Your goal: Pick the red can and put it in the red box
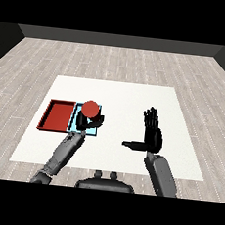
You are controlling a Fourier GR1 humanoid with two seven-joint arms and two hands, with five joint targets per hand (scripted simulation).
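Note:
The red can (90, 108) is held upright in my left hand (90, 122), whose fingers curl round its lower part. It hangs over the light blue tray (76, 122), toward that tray's far right side. The red tray (58, 115) lies just to the left of the blue one and holds nothing. My right hand (153, 133) is raised over the table's right half, fingers straight and thumb pointing left, away from the can and both trays.
The two trays sit side by side on the left part of the white table (121, 95). A wooden floor surrounds the table.

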